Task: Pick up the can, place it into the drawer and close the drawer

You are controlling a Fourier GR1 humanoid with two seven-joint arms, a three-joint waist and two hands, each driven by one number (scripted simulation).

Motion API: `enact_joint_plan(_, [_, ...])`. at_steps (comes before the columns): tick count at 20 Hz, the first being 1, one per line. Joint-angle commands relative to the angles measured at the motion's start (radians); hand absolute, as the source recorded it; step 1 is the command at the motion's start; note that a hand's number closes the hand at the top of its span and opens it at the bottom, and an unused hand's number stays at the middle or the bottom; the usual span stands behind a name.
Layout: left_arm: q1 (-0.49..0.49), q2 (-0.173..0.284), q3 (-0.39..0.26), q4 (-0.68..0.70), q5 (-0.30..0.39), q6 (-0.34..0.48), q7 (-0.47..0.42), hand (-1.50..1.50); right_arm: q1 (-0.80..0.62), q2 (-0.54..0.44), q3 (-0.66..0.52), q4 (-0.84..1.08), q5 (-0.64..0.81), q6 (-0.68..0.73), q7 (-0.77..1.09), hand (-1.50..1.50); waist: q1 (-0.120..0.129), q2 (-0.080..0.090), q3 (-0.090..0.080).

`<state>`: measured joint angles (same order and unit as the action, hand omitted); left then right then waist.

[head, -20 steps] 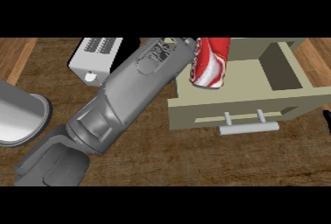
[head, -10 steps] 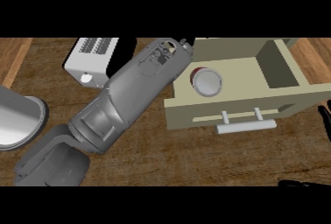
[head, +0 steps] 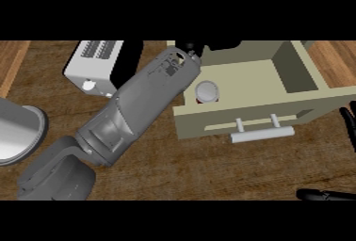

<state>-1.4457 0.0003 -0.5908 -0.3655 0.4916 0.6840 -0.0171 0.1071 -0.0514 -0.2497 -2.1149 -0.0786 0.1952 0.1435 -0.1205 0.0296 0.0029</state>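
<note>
From my feed: can (head: 206, 91) is standing upright inside the open drawer (head: 306, 70), near its left wall, top rim facing up. Left forearm (head: 142, 110) reaches diagonally across the wooden tabletop (head: 208, 169) w/ the left hand (head: 189, 47) mostly cut off at the top, can't tell its fingers. Right hand (head: 327, 194) shows at the lower right edge, fingers look straight. Drawer handle (head: 262, 134) faces me. White toaster (head: 97, 63) sits upper left, grey pot (head: 17, 134) far left.
</note>
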Motion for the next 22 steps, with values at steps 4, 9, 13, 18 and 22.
enact_joint_plan(4, [0.033, 0.000, -0.018, 0.028, 0.031, 0.055, -0.053, -1.50, -0.011, -0.014, -0.017, 0.005, -0.017, 0.007, -0.005, -1.50, -0.005, 0.003, 0.000])
enact_joint_plan(9, [0.039, 0.000, -0.004, 0.039, 0.060, 0.078, -0.104, -1.50, -0.011, -0.007, 0.008, -0.036, -0.017, 0.005, 0.027, -1.50, -0.017, 0.009, -0.001])
enact_joint_plan(13, [0.021, 0.000, -0.037, -0.018, 0.092, 0.110, -0.041, -1.50, -0.052, -0.047, -0.004, -0.037, 0.076, -0.013, -0.011, -1.50, -0.004, 0.000, -0.001])
enact_joint_plan(18, [0.042, 0.000, -0.010, -0.013, 0.134, 0.105, -0.094, -1.50, -0.030, -0.078, 0.066, -0.116, 0.233, -0.002, -0.063, -1.50, -0.010, 0.006, -0.002])
enact_joint_plan(22, [0.008, 0.000, -0.007, -0.042, 0.176, 0.110, -0.054, -1.50, -0.046, -0.126, 0.071, -0.136, 0.285, 0.015, -0.062, -1.50, 0.011, -0.006, -0.002])
